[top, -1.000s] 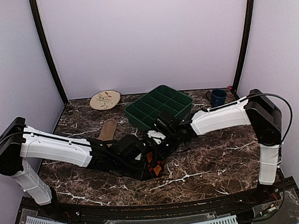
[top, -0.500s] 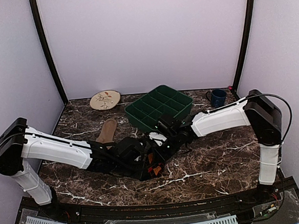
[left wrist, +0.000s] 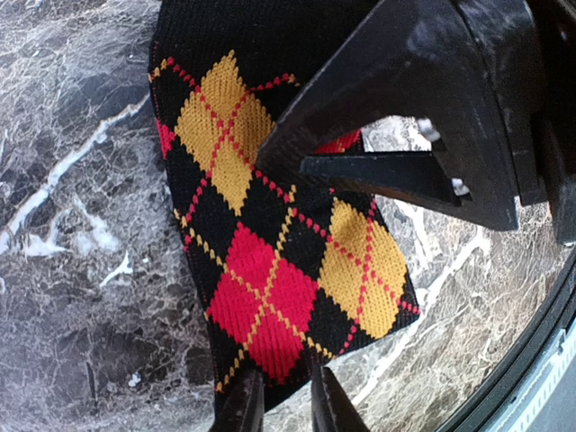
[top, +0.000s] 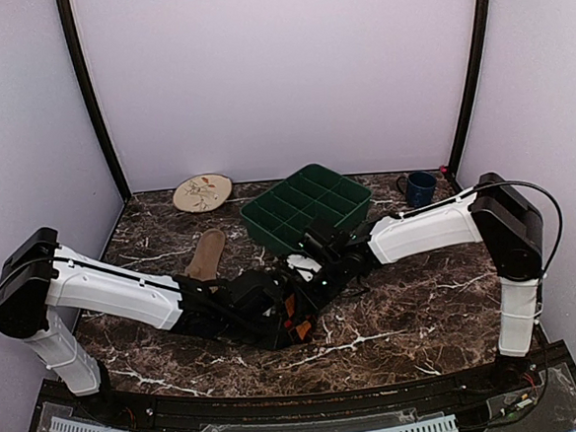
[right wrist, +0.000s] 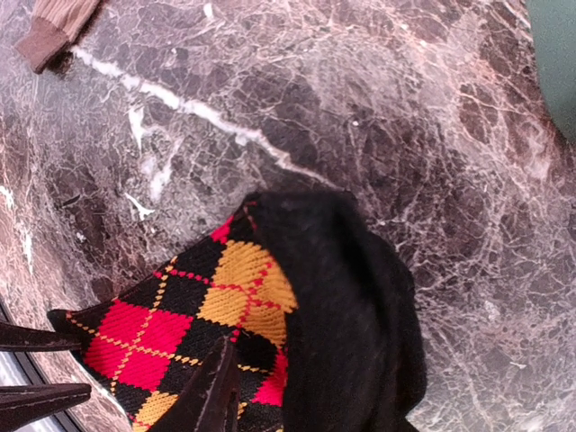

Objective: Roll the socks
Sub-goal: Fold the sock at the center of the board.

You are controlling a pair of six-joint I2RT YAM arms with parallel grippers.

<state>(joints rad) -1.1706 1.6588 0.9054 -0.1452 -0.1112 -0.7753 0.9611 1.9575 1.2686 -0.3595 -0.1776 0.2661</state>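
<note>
The black sock with red and yellow diamonds (left wrist: 270,270) lies flat on the marble. My left gripper (left wrist: 283,396) is part open at its near edge. The sock's far end is folded into a thick black bundle (right wrist: 346,306). My right gripper (right wrist: 306,360) straddles that bundle: one finger (right wrist: 211,396) stands a little apart from it and the other is hidden behind the fabric. From above, both grippers (top: 288,323) (top: 309,290) meet over this sock at the table's middle. The tan sock (top: 209,253) lies flat to the left, untouched.
A green compartment tray (top: 307,207) stands just behind the right gripper. A beige plate with a leaf drawing (top: 202,192) sits at the back left. A blue mug (top: 420,187) is at the back right. The table's front rim (left wrist: 540,360) runs close to the sock.
The right gripper's jaws have spread apart around the folded end. The left gripper has held its place, still part open at the sock's edge.
</note>
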